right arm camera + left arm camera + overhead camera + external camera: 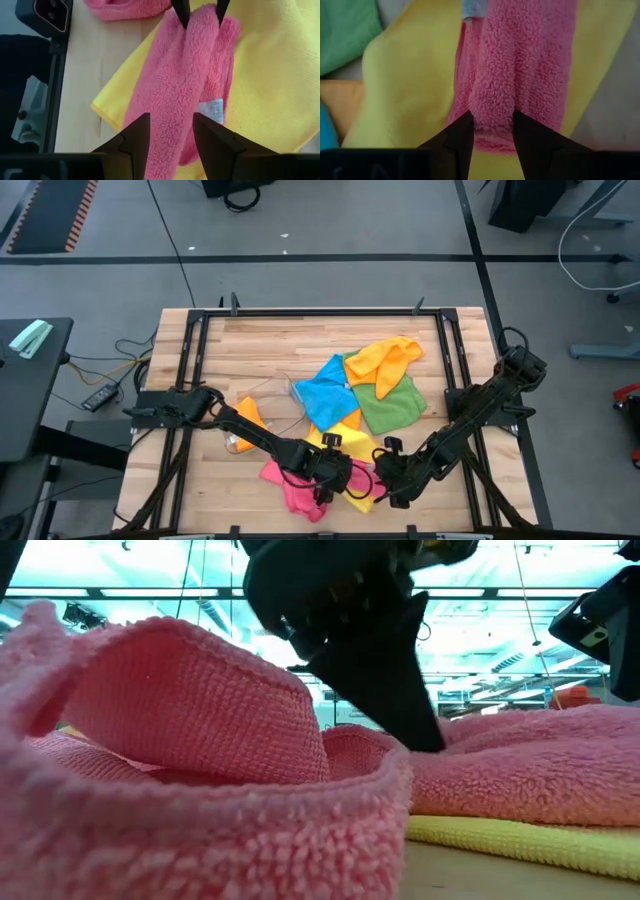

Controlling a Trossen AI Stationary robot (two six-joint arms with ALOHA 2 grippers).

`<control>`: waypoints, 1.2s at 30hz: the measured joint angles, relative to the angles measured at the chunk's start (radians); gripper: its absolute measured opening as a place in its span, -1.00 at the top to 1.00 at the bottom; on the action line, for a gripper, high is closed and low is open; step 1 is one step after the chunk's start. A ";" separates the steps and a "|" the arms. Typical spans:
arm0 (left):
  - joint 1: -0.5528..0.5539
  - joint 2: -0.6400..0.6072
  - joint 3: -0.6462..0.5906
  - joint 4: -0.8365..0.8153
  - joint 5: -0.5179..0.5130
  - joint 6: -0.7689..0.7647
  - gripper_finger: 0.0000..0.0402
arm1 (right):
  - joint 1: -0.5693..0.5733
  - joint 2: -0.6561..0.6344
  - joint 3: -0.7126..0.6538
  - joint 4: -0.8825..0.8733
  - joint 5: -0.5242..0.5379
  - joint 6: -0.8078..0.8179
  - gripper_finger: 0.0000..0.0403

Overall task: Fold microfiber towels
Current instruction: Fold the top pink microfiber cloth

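A pink towel (295, 490) lies crumpled near the table's front edge. A second, bunched pink towel lies across a yellow towel (345, 442) toward the right. My left gripper (492, 131), which is also in the high view (338, 477), is part open, its fingers astride that second towel. My right gripper (171, 134), to its right in the high view (392, 485), is part open above the same towel, holding nothing. Blue (325, 395), green (392, 408) and orange (385, 360) towels lie heaped behind them. My left gripper has the second pink towel's bunched ridge (492, 115) between its two parted fingers, slanting down from the table's left. Nothing is pinched yet. The ridge lies on the yellow towel (415, 90). My right gripper hovers part open over the same pink towel (170, 117) near its right end, beside a white label (212, 110), and slants down from the table's right. The fingers are above the gathered towel. It runs straight to the other gripper's fingers (182, 12) and rests on the yellow towel (270, 75).
A clear plastic tray (272, 395) and a small orange cloth (250, 415) sit at the left centre. A black frame (320, 313) rims the wooden table. Bare wood shows along the far edge (300, 340).
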 joint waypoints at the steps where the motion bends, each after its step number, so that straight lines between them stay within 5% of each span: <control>1: 0.002 0.000 0.000 -0.017 0.000 0.001 0.30 | 0.000 0.000 0.000 -0.002 0.000 -0.002 0.22; 19: 0.010 -0.036 0.000 -0.100 0.025 -0.126 0.42 | 0.002 0.005 0.002 0.124 0.136 -0.232 0.22; 36: -0.003 -0.078 0.024 -0.156 0.026 -0.118 0.40 | -0.030 0.208 -0.011 0.261 0.148 -0.288 0.22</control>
